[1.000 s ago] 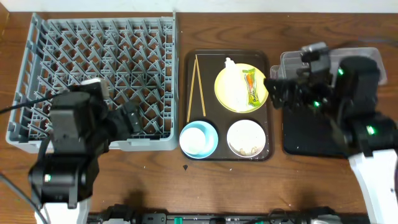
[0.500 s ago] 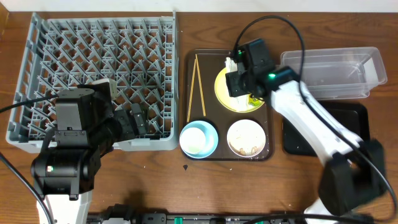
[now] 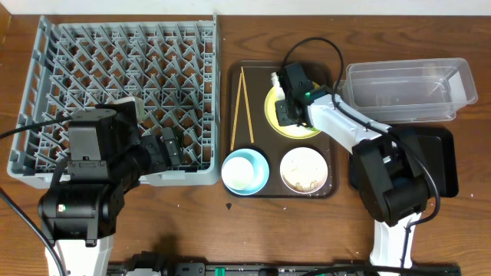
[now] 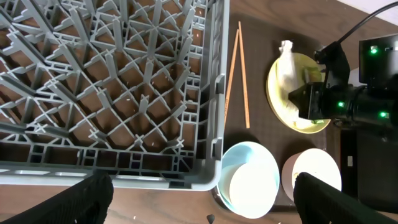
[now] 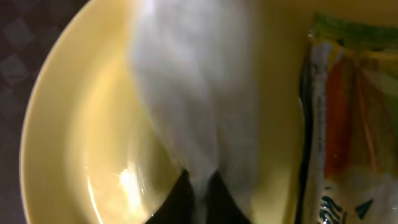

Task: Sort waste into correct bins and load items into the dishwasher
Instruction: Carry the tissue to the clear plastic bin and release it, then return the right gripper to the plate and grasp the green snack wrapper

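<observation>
My right gripper is down on the yellow plate, shut on the lower end of the crumpled white napkin. The green-and-yellow wrapper lies on the plate just right of it. From overhead, the right gripper covers much of the plate. My left gripper hangs open and empty over the front edge of the grey dish rack. On the brown tray the chopsticks, the blue bowl with a white cup in it, and the white bowl with scraps rest untouched.
The clear tub stands at the back right, and the black tray lies in front of it, partly hidden by my right arm. The brown serving tray sits between the rack and those bins. A small dark crumb lies on the table.
My right arm swung left from above the tub to the yellow plate, dropped low, and its jaws went from open to shut on the napkin. The left arm barely shifted.
</observation>
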Robot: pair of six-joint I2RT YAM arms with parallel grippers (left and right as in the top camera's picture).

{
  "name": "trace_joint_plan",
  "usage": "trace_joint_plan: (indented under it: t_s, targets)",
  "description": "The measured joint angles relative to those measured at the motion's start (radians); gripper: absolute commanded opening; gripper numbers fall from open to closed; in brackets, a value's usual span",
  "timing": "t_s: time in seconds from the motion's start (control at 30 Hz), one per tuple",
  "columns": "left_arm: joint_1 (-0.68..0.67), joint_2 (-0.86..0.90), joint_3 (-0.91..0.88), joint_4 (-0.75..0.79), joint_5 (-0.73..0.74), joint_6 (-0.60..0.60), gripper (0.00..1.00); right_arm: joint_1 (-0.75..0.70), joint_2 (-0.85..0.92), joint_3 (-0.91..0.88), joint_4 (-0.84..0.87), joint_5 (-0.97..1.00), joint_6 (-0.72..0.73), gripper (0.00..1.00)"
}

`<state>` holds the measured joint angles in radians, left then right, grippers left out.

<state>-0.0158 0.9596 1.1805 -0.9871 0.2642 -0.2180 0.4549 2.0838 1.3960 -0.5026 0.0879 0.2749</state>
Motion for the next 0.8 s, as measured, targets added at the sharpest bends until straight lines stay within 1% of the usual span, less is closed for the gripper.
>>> trace_joint_plan:
  t_s: [0.13,0.27,0.3,0.43,0.47,0.57,0.63,0.67,0.7,0.73,0.77,0.8]
  targets:
    - [0.0,0.0,0.0,0.0,0.0,0.0,0.93,-0.006,-0.04,-0.002,-0.028,-0.035,0.026,0.01]
    - [0.0,0.0,0.0,0.0,0.0,0.0,0.93,-0.05,-0.205,-0.006,-0.043,-0.084,0.049,0.01]
    - [0.0,0.0,0.0,0.0,0.0,0.0,0.93,-0.088,-0.31,-0.005,-0.046,-0.093,0.068,0.01]
    - [0.0,0.0,0.0,0.0,0.0,0.0,0.93,-0.196,-0.487,0.015,-0.09,-0.057,0.143,0.01]
    - [0.0,0.0,0.0,0.0,0.0,0.0,0.93,-0.256,-0.523,0.024,-0.127,-0.021,0.197,0.01]
    - [0.0,0.0,0.0,0.0,0.0,0.0,0.93,-0.337,-0.515,0.024,-0.169,0.026,0.278,0.01]
    - [0.0,0.0,0.0,0.0,0.0,0.0,0.93,-0.384,-0.479,0.021,-0.176,0.046,0.323,0.01]
    - [0.0,0.0,0.0,0.0,0.0,0.0,0.93,-0.41,-0.444,0.021,-0.175,0.059,0.349,0.13]
    - [0.0,0.0,0.0,0.0,0.0,0.0,0.93,-0.422,-0.419,0.018,-0.174,0.064,0.367,0.3]
    - [0.0,0.0,0.0,0.0,0.0,0.0,0.93,-0.432,-0.392,0.015,-0.17,0.068,0.377,0.51]
    - [0.0,0.0,0.0,0.0,0.0,0.0,0.93,-0.438,-0.359,0.013,-0.135,0.071,0.394,0.57]
    - [0.0,0.0,0.0,0.0,0.0,0.0,0.93,-0.442,-0.322,0.013,-0.101,0.071,0.393,0.58]
